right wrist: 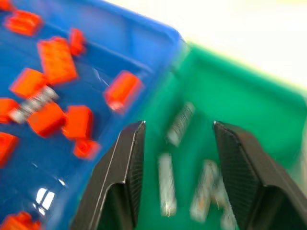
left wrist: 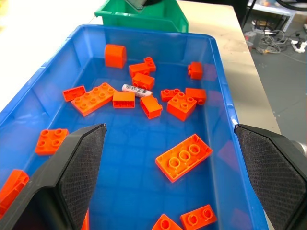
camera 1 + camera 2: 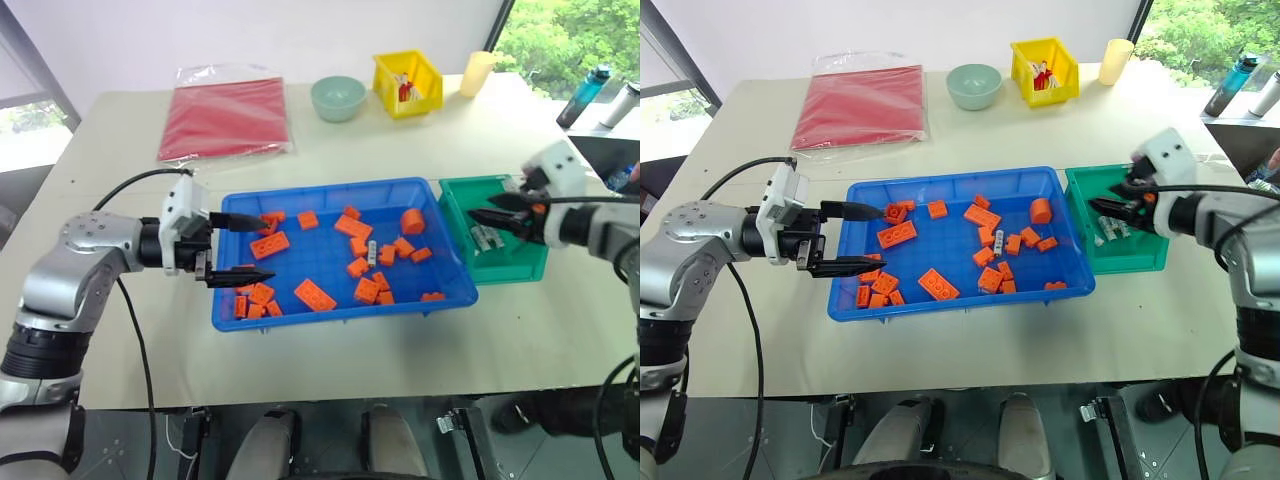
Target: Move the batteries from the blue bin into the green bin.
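1. The right tool [image 3: 1110, 212] hangs over the green bin [image 3: 1140, 262], its two black fingers [image 1: 122, 167] parted with nothing between them.
2. Under that tool, several batteries [image 1: 168, 184] lie loose on the green bin's floor, some side by side.
3. The left tool [image 3: 255, 250] sits over the 9 o'clock rim of the blue bin [image 3: 330, 305], pointing toward 3 o'clock, spread wide and holding nothing.
4. The wide black pads [image 2: 79, 165] of the left tool frame the blue bin's floor, clear of the bricks.
5. One battery [image 2: 137, 90] is left in the blue bin, lying flat near its middle, just beside orange bricks [image 2: 184, 157] that are scattered all over the floor.
6. The green bin stands just beside the blue bin at its 3 o'clock side, on the pale desk [image 3: 330, 355].
7. Toward 12 o'clock on the desk stand a yellow bin [image 3: 407, 85], a pale green bowl [image 3: 338, 98] and a cream cup [image 3: 478, 72].
8. A red folder in a clear sleeve [image 3: 227, 115] lies at about 10 o'clock, well apart from the bins.
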`<state>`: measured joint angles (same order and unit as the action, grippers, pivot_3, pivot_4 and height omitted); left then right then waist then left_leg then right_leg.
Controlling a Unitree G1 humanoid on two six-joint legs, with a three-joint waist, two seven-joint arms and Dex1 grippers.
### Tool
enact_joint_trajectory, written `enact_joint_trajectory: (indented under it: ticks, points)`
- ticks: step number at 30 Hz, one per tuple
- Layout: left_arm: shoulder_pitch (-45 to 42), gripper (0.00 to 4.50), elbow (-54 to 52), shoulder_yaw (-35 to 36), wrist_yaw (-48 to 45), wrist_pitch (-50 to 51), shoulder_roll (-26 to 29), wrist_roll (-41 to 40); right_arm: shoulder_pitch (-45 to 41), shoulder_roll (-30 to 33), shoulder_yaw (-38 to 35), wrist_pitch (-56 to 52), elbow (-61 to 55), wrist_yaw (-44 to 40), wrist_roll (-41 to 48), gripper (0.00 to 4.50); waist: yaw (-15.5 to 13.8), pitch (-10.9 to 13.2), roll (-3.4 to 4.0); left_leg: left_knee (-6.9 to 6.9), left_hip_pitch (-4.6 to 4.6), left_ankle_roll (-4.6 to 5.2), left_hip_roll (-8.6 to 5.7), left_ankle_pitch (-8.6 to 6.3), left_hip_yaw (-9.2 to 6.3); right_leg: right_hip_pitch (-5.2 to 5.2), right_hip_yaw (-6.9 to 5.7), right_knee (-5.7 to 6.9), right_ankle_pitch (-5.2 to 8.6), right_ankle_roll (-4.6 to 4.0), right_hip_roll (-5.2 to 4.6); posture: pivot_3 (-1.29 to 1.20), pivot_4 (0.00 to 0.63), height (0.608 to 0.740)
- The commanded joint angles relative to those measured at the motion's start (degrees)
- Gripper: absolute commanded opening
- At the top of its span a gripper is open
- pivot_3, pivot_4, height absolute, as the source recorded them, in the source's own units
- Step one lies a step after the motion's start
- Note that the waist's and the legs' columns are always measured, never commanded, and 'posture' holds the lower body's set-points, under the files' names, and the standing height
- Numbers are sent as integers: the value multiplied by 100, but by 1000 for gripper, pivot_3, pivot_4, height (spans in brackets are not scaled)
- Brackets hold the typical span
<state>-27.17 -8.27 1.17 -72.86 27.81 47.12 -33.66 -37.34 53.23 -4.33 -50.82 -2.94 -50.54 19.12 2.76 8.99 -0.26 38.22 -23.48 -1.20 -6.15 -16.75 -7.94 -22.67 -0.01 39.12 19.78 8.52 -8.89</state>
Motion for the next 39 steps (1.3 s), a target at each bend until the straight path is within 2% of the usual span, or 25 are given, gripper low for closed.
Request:
enact_joint_trajectory:
  ticks: [1,6,7,8,11,16,22,30,33,36,39]
  points:
    - [92,4500,-307,286,86,9,126,-82,-499,-156,562,550,210,-514,-80,2411,-3,0,0,0,0,0,0,0,-1,0,0,0,0,0,0,0,150,717]
    - [315,4500,-571,428,203,110,196,-147,-806,-609,1720,1777,856,-1159,-716,2411,-10,1,-3,1,-2,0,-1,0,-6,1,-1,0,0,0,0,0,150,717]
    - [338,4500,-605,451,229,130,208,-164,-885,-727,1848,1930,1065,-1187,-835,2933,-7,1,-3,2,-2,0,-1,0,-6,1,-1,0,0,0,0,0,150,717]
    - [359,4500,-648,487,268,164,227,-192,-955,-819,2042,2224,1281,-1268,-1031,3157,-20,1,-2,4,-1,0,-1,0,-6,1,-1,0,0,0,0,0,150,717]
    - [416,4500,-752,574,330,250,271,-252,-1035,-943,2420,2876,1644,-1639,-1373,4443,-27,1,-3,4,-4,-1,-5,0,-12,0,-2,0,0,0,-1,0,150,717]
    - [539,4500,-876,706,428,344,348,-313,-1161,-1110,2677,3315,2051,-2005,-1630,4443,-2,1,-2,4,-4,-1,-3,0,-14,-1,-3,0,0,0,1,0,150,717]
    - [677,4500,-1051,803,536,425,383,-374,-1277,-1422,2617,3403,2480,-2160,-1763,4443,58,1,-3,2,-3,-2,-1,0,-15,-3,-4,1,0,0,4,0,150,717]
    - [635,4500,-1026,798,599,415,410,-388,-1328,-1754,2639,3592,2829,-1988,-2061,4443,78,1,-2,2,-3,-2,-1,1,-18,-2,-4,1,0,0,4,0,150,717]
    - [579,4500,-999,778,608,412,402,-388,-1375,-1836,2591,3639,3036,-1905,-2132,3607,94,1,-3,2,-3,-2,-1,1,-20,-2,-5,2,0,0,5,0,150,717]
    - [553,4500,-962,770,586,400,408,-380,-1363,-1807,2485,3583,2913,-1928,-2095,2216,95,1,-3,2,-3,-2,-1,1,-21,-1,-5,2,0,0,4,0,150,717]
    - [532,4500,-898,751,557,377,401,-359,-1257,-1683,2088,3112,2296,-1833,-1814,2219,98,1,-2,2,-3,-2,-1,1,-21,-2,-6,2,0,0,4,0,150,717]
